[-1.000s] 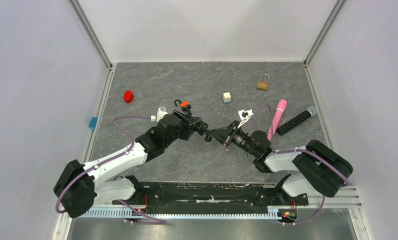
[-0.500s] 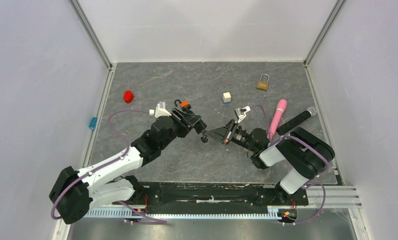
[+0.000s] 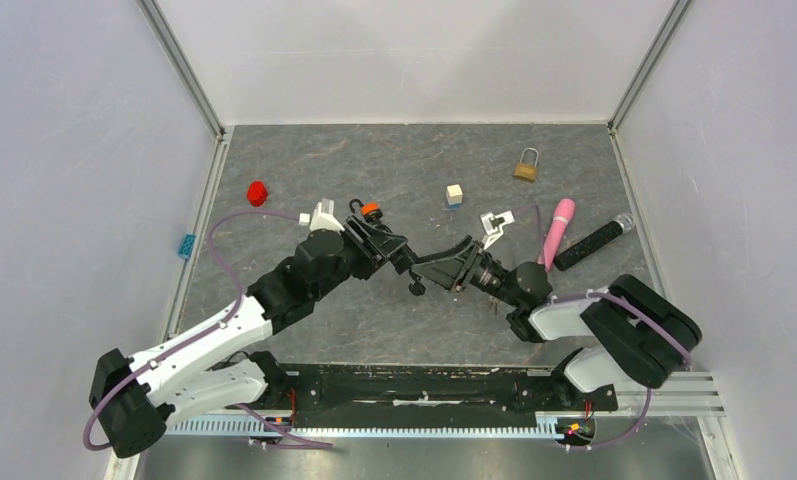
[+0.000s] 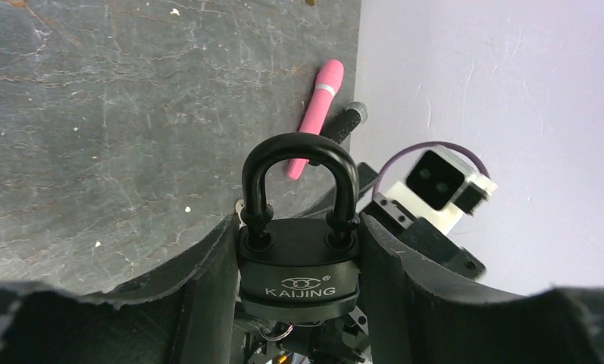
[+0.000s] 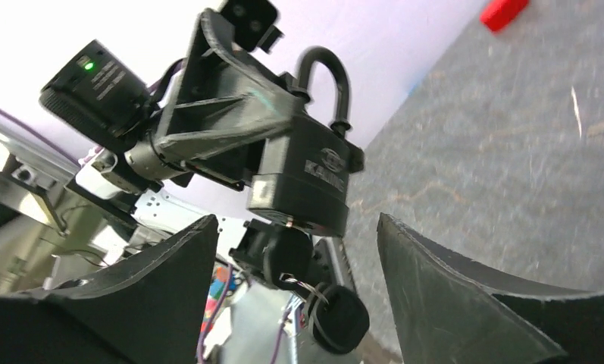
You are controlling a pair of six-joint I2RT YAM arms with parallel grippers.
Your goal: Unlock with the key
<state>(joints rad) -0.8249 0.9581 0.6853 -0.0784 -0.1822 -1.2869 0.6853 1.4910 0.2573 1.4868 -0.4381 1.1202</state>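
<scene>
Black padlock [image 4: 298, 273], frame centre: gripped by left claw [image 4: 297, 235]. Its base: key [image 5: 282, 254] inserted. Opposite: right claw [image 5: 295, 226], open, empty.

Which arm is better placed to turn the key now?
Right, likely. The left gripper is clamped on the padlock, so it is busy. The right gripper is open and straddles the key under it.

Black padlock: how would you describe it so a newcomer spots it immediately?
Look above the middle of the grey table. The black padlock is clamped in the left end effector, off the surface, with black-headed keys dangling beneath it. The brass padlock, by contrast, lies at the far right.
</scene>
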